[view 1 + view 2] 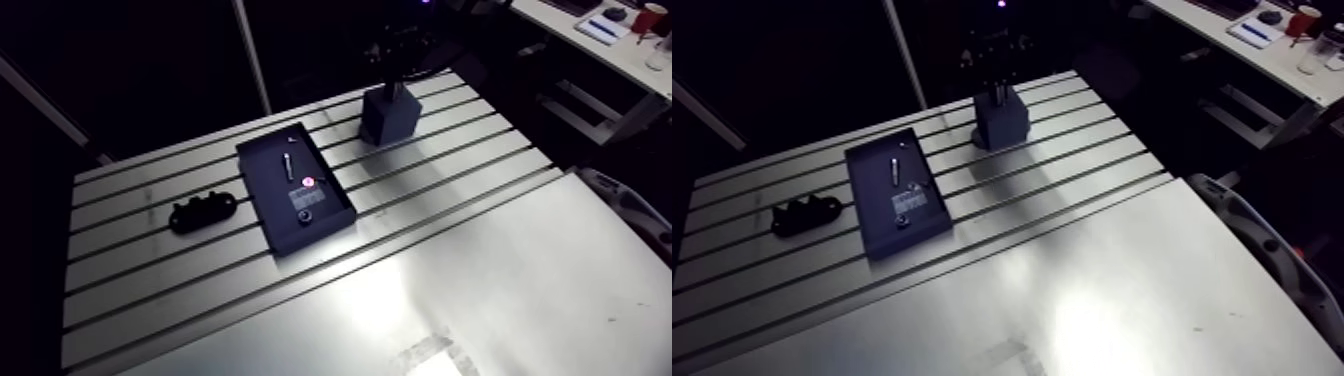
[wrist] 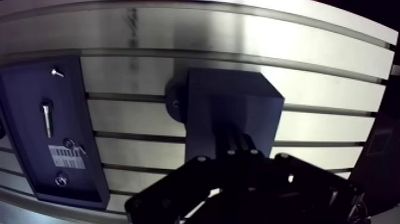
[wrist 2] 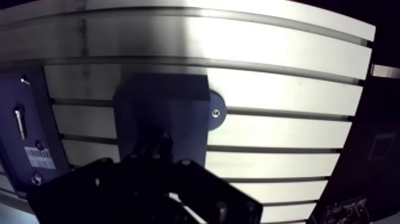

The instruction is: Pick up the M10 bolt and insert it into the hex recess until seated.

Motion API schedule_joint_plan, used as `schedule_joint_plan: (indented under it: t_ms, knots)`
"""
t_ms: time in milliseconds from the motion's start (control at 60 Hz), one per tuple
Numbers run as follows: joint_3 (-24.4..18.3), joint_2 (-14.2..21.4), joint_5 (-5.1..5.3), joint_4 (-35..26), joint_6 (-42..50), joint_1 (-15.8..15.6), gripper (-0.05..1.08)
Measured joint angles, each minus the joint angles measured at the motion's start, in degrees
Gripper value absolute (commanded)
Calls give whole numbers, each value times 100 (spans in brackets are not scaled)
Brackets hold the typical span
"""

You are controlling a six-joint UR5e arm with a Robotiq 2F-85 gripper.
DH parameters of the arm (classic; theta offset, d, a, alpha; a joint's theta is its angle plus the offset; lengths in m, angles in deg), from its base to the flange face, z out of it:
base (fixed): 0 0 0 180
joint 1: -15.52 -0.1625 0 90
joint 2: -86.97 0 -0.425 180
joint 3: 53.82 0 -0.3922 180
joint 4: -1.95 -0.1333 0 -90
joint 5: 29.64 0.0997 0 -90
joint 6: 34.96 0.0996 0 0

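Observation:
My gripper [image 2: 240,143] hangs directly over a dark square block [image 2: 232,95] that stands at the back of the slotted table. Its fingers are drawn close together just above the block's top face, and I cannot see anything between them. Beside the block lies a flat dark tray [image 2: 30,89]. In it are a long silver bolt [image 2: 46,117], a small screw [image 2: 57,72], a white label [image 2: 62,156] and a round dark part [image 2: 61,177]. In the arm view the gripper [image 1: 997,95] comes down onto the block [image 1: 388,112].
A black lobed fixture [image 1: 202,210] lies on the table left of the tray [image 1: 270,215]. A smooth metal sheet [image 1: 480,290] covers the table's near half. The block has a round foot with a screw [image 2: 174,102] on one side.

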Motion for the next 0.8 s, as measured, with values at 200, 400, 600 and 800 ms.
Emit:
schedule_joint_plan:
  t_ms: [200,400,600,800]
  knots:
    - [-10,-8,-1,0,-20,0,108]
    - [-52,-2,4,-28,-47,-6,108]
    - [-78,100,3,-121,-94,-20,108]
    - [-94,275,-7,-324,-113,-25,97]
